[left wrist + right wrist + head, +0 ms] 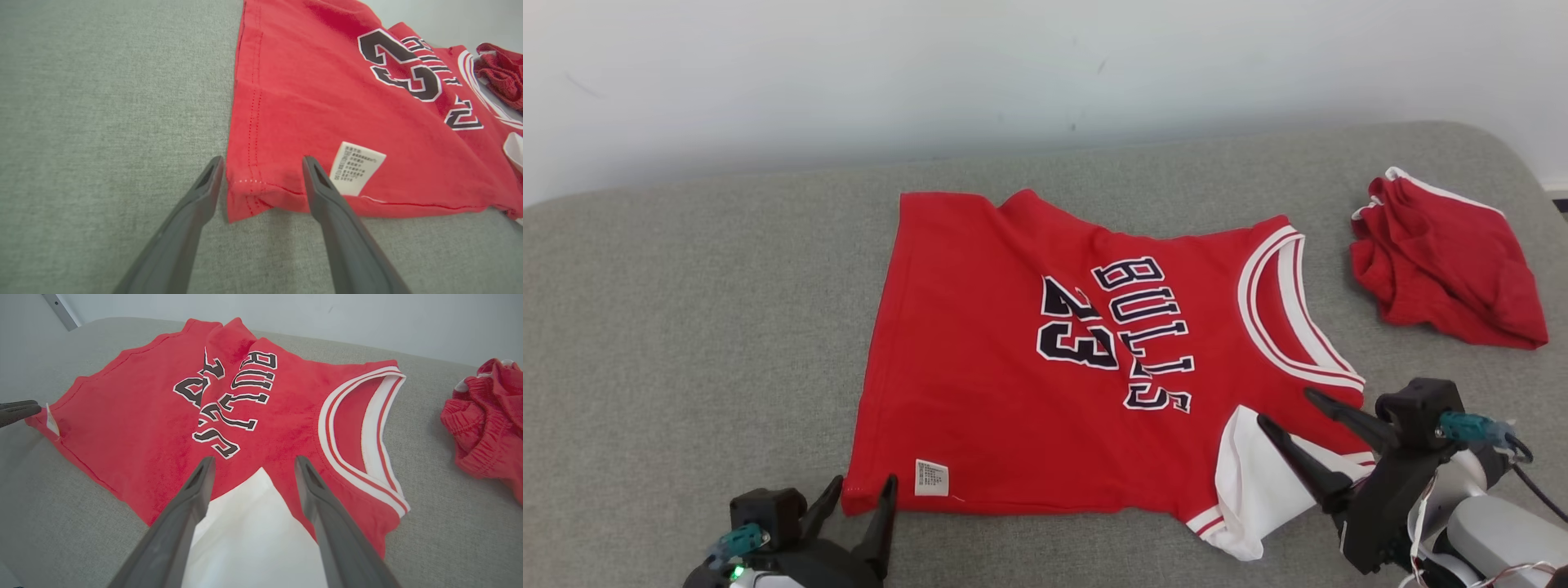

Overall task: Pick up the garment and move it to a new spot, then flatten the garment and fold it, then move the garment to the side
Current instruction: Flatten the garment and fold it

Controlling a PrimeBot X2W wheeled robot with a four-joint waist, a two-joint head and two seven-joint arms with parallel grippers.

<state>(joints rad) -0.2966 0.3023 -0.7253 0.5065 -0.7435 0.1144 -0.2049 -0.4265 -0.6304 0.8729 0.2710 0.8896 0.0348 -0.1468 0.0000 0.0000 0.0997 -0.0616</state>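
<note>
**Head view:** the red Bulls 23 jersey (1013, 392) lies sideways mid-bench (686, 327), collar (1286, 310) toward the robot's right, with a white panel (1250, 482) showing at the near right corner. The left gripper (864, 483) sits at the near left hem corner and the right gripper (1286, 407) over the white panel. Both have jaws apart, nothing held. Red shorts (1445, 269) lie bunched well apart on the right.

**Left wrist view:** the left gripper (262, 160) straddles the hem corner (249, 196), with the care label (355, 167) just beside 1 finger.

**Right wrist view:** the right gripper (254, 459) spreads above the tip of the white panel (253, 531). A crease runs through the print (229, 404), so the lettering overlaps the 23 and the jersey isn't flat yet.

**Risks, as I judge them:**
- Closing at the hem may pinch only the top layer, or catch bench fabric w/ it. The 2 layers would then split on lifting.
- The right jaws could take the white panel alone, so the shoulder sags.
- Folding before smoothing prob. locks that crease in.
- An uneven pull from either side would skew the jersey.
</note>
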